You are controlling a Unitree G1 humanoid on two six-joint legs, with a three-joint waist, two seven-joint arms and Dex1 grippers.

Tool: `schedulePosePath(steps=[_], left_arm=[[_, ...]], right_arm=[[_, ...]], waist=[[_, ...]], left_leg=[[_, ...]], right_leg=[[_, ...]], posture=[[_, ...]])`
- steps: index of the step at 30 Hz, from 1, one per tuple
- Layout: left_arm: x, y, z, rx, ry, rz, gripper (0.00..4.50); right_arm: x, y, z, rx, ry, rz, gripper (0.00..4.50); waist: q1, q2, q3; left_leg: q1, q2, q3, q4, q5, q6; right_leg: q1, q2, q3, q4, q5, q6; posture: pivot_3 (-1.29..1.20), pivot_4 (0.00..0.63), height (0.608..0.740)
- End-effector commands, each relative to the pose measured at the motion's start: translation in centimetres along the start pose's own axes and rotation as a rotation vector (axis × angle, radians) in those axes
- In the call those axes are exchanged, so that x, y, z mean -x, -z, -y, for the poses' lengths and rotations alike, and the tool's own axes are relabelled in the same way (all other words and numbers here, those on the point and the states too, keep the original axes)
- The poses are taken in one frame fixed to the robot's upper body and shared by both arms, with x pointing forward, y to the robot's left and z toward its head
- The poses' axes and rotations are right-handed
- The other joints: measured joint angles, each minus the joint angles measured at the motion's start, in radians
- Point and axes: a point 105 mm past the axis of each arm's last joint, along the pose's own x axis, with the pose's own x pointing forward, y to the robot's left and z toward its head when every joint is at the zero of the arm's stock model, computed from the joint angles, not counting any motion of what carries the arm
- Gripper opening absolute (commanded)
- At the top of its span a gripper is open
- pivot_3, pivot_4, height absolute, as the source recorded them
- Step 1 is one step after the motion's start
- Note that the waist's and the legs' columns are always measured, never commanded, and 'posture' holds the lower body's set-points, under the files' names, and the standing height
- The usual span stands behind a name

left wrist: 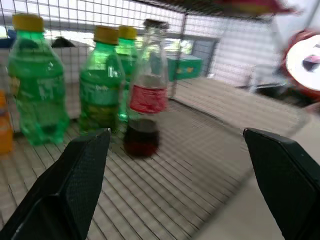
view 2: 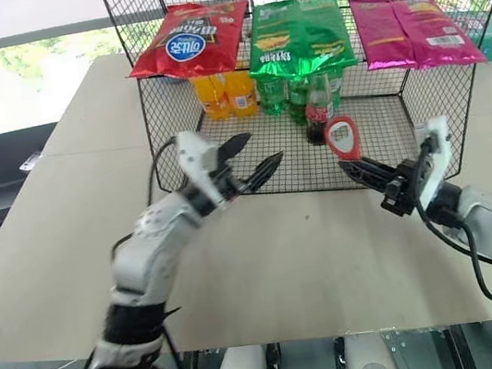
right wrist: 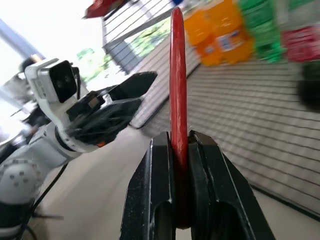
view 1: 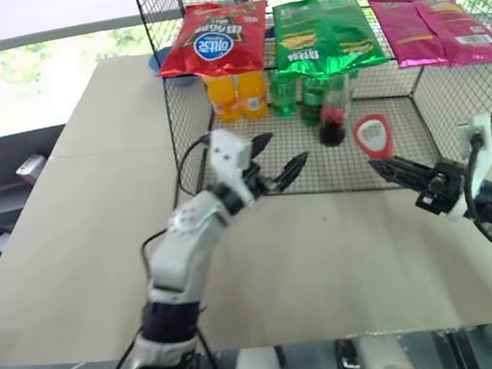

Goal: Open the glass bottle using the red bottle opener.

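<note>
Glass bottle (view 1: 332,115) in front of the green bottles (view 1: 292,93); cap hard to make out under the green snack bag (view 1: 325,33). It stands upright on the wire cage (view 2: 317,159) floor, apart from and beyond the spread left fingers (view 1: 297,166). Right fingers (right wrist: 210,165) pinch the red bottle opener (view 1: 372,135) by its handle, head raised, near the bottle. Bare surface (view 1: 332,255) lies before the cage's open front

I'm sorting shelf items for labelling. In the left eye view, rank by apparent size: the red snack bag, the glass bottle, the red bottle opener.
1. red snack bag, plainly largest.
2. glass bottle.
3. red bottle opener: close to the bottle's size, and it sits nearer the camera, so this order is unsure.
</note>
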Motion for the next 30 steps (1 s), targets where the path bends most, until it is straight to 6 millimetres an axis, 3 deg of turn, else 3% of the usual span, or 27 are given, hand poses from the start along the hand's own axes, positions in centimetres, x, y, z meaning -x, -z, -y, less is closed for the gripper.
schedulePosePath(steps=[1,5,12,23,30], left_arm=[[-2.9,1.0,-0.5,-0.090,-0.055,0.013,4.40],[-5.8,1.8,-0.3,-0.093,-0.057,0.004,4.40],[-9.6,1.3,0.1,-0.098,-0.051,0.010,4.40],[-12.4,0.6,0.9,-0.095,-0.051,0.004,4.40],[-13.2,0.1,0.7,-0.122,-0.083,-0.003,4.40]], right_arm=[[0.4,-1.4,-1.0,0.072,0.009,0.062,0.00],[0.3,-1.2,-1.4,0.087,0.013,0.064,0.00],[0.4,-1.1,-1.7,0.108,0.035,0.074,0.00],[0.4,-1.1,-2.0,0.115,0.047,0.083,0.00],[0.3,-1.0,-2.1,0.118,0.049,0.081,0.00]], waist=[[-0.006,0.000,0.000],[-0.005,0.000,0.000],[-0.002,-0.001,0.001],[0.000,-0.001,0.001],[0.000,-0.001,0.001]], left_leg=[[0.000,0.000,0.000,0.000,0.000,0.000],[-0.001,0.000,-0.001,-0.001,0.000,0.000],[-0.004,0.000,-0.003,-0.001,0.000,0.000],[-0.010,0.000,-0.008,-0.001,0.000,0.001],[-0.013,0.000,-0.010,-0.001,0.000,0.001]], right_leg=[[0.000,0.000,0.000,0.000,0.000,0.000],[0.000,0.000,-0.001,-0.001,0.000,0.000],[0.000,0.000,-0.004,-0.004,0.000,0.000],[-0.001,0.000,-0.009,-0.009,0.000,0.001],[-0.001,0.000,-0.013,-0.011,0.000,0.001]], posture=[[0.00,0.150,0.740],[0.00,0.150,0.740],[0.00,0.150,0.740],[0.00,0.150,0.740],[0.00,0.150,0.740]])
